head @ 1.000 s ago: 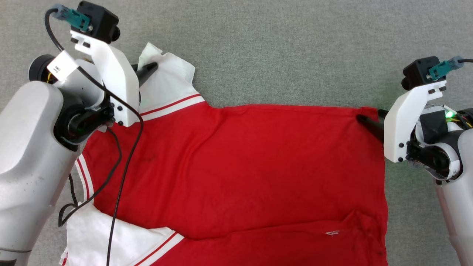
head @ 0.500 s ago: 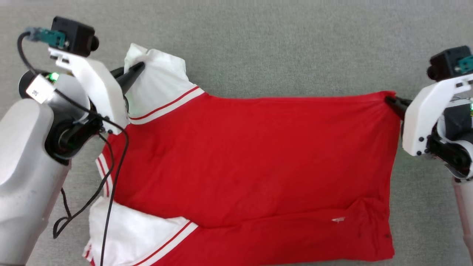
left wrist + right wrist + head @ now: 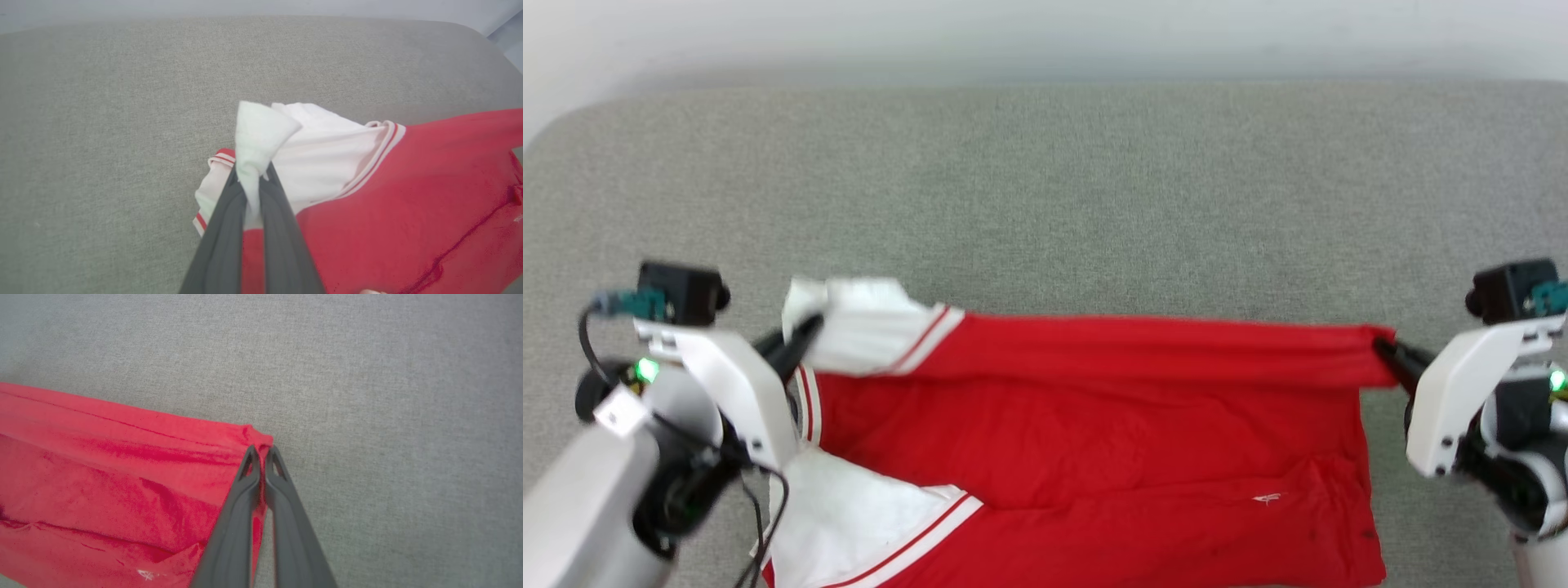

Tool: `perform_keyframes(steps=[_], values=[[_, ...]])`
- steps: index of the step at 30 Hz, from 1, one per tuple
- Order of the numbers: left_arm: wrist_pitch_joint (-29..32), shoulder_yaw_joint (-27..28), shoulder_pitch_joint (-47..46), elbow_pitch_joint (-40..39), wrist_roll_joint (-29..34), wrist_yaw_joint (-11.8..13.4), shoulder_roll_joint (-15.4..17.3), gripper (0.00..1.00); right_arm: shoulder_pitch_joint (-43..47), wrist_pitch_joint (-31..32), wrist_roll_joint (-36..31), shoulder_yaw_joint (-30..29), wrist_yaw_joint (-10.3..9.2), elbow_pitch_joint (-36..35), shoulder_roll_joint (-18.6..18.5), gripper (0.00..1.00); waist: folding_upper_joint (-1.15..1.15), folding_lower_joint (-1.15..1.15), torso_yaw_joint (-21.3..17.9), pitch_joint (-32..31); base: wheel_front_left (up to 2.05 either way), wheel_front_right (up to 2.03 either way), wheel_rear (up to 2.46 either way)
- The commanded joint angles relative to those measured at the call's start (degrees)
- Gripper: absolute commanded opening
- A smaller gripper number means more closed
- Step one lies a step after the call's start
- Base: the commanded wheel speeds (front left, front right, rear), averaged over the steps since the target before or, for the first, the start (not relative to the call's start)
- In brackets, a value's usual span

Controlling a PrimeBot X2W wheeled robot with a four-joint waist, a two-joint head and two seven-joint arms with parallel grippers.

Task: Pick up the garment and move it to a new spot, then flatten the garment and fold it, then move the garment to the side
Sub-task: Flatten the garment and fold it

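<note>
Left pincer: clamped on white sleeve tip.
Right pincer: closed on red hem corner; stood open beside it a second ago.
Garment: far edge now raised, taut between pincers; rest lying on grey surface.
Likely fold toward near edge beginning.

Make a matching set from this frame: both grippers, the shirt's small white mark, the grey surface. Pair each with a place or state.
Column one:
1. left gripper
2. right gripper
3. small white mark
4. grey surface

Column two:
A. lies under the garment
B. jaws shut on a red corner
C. printed on red cloth, lower right in the head view
D. jaws shut on the white sleeve

Pairs: 1-D, 2-B, 3-C, 4-A
</note>
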Motion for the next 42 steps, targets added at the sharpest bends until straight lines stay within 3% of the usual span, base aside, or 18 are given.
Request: perform_keyframes(steps=[1,11,18,20,22,23,24,25,26,33,38,42], values=[[-0.29,0.19,1.27,-0.21,0.12,0.48,0.34,0.00,1.10,-0.30,-0.09,-0.09,-0.06,-0.22,0.11,0.00,0.00,0.00,0.17,-0.95,0.00,0.00,0.00],[-1.40,-0.99,15.83,-4.20,-3.28,5.62,-1.05,0.00,12.79,-5.78,1.66,-1.15,-0.05,-1.47,3.12,0.00,0.00,0.00,0.66,-3.65,0.00,0.00,0.00],[-3.93,-2.09,20.69,-0.40,-5.13,5.04,-4.26,0.00,17.30,-12.61,1.85,-1.32,-0.05,1.50,4.89,0.00,0.00,0.00,0.73,-4.44,0.00,0.00,0.00],[-4.83,-2.21,20.90,1.14,-5.22,4.47,-4.97,0.00,18.23,-14.62,1.88,-1.19,-0.05,2.96,5.45,0.11,0.00,0.00,0.80,-4.74,0.00,0.00,0.00],[-5.60,-2.68,21.41,2.65,-5.17,3.94,-5.78,0.00,18.97,-16.79,1.90,-1.02,-0.05,4.28,5.82,0.49,0.00,0.00,0.79,-5.13,0.00,0.00,0.00],[-6.32,-2.66,21.45,3.26,-5.20,3.60,-6.28,0.15,19.37,-17.86,1.98,-1.06,-0.05,4.75,6.08,1.00,0.00,0.00,0.79,-5.28,0.00,0.00,0.00],[-6.83,-2.73,21.56,3.89,-5.48,3.27,-6.81,0.44,19.55,-19.32,1.62,-1.13,-0.05,5.02,6.16,1.00,0.00,0.00,0.78,-5.46,0.00,0.00,0.00],[-7.33,-2.93,21.53,4.44,-5.23,2.84,-7.03,0.90,19.83,-20.64,1.67,-1.22,-0.05,5.28,6.58,1.00,0.00,0.00,0.80,-5.61,0.00,0.00,0.00],[-8.06,-2.96,21.41,4.84,-4.90,2.51,-7.31,1.00,20.11,-22.13,1.47,-1.07,-0.04,5.29,6.80,1.00,0.00,0.00,0.83,-5.80,0.00,0.00,0.00],[-14.51,-2.27,19.02,3.98,-1.17,2.71,-7.95,1.00,20.94,-29.06,0.06,-1.35,-0.04,1.22,7.93,1.00,0.00,0.00,0.44,-7.19,0.00,0.00,0.00],[-19.29,-1.85,18.11,1.23,2.32,4.27,-8.31,1.00,21.64,-25.32,-0.77,-3.36,-0.04,-2.90,7.47,1.00,0.00,0.00,-0.26,-8.49,0.00,0.00,0.00],[-22.72,-1.20,17.81,-1.17,4.53,6.12,-8.88,1.00,21.90,-18.29,-1.61,-5.56,-0.04,-6.26,6.75,1.00,0.00,0.00,-0.79,-9.20,0.00,0.00,0.00]])
